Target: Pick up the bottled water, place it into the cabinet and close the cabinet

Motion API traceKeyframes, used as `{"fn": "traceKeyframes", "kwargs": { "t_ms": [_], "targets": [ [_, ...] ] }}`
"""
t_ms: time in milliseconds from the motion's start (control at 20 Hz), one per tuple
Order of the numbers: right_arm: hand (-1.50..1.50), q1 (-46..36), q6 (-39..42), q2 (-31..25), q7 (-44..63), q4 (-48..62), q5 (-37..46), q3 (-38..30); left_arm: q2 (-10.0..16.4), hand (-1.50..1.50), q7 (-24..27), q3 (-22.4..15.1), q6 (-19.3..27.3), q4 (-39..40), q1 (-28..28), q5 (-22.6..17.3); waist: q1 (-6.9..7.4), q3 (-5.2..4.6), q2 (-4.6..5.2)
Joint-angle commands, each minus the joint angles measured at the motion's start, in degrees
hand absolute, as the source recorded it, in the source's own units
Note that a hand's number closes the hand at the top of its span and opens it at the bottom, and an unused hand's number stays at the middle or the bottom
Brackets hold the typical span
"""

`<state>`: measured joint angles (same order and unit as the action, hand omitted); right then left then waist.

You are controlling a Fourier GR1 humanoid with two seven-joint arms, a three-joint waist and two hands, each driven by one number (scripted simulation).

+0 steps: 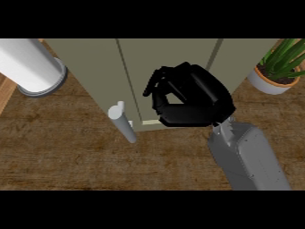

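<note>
My right hand (193, 96) hangs over the front of the olive-green cabinet (95, 67), its grey forearm coming in from the lower right. Its fingers (156, 86) are loosely bent with a gap to the thumb, and cabinet colour shows through that gap, so nothing is held. The cabinet's pale grey door handle (123, 121) sticks out just left of the hand. A thin pale strip shows at the door's lower edge beside the thumb. No bottled water shows anywhere. My left hand is out of the picture.
A tall white cylinder (17, 60) on a grey round base stands at the upper left. At the upper right is a green plant in a white pot (271, 82). The wooden counter (69, 161) spreads in front of the cabinet.
</note>
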<state>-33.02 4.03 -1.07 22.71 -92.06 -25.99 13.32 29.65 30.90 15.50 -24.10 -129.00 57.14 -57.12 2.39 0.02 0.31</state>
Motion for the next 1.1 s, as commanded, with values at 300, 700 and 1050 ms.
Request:
{"fn": "traceKeyframes", "kwargs": {
  "t_ms": [300,700,1050],
  "targets": [
    [1.5,-13.31,9.41,-0.63,-4.73,19.15,-2.32,-7.18,-2.51,-1.5,-3.74,8.05,-6.1,0.23,2.92,-5.01,-0.53,0.0,-0.2],
    [1.5,-18.7,7.96,0.96,-6.59,25.38,-3.8,-6.06,-3.42,-1.5,-6.64,7.59,-7.05,-1.12,2.15,-5.73,0.26,-0.01,-0.01],
    [1.5,-21.27,9.56,0.94,-4.51,25.9,-7.44,-6.3,-2.47,-1.5,-8.65,7.47,-4.54,0.11,-1.85,-6.28,-0.11,-0.02,0.17]
  ]
}}
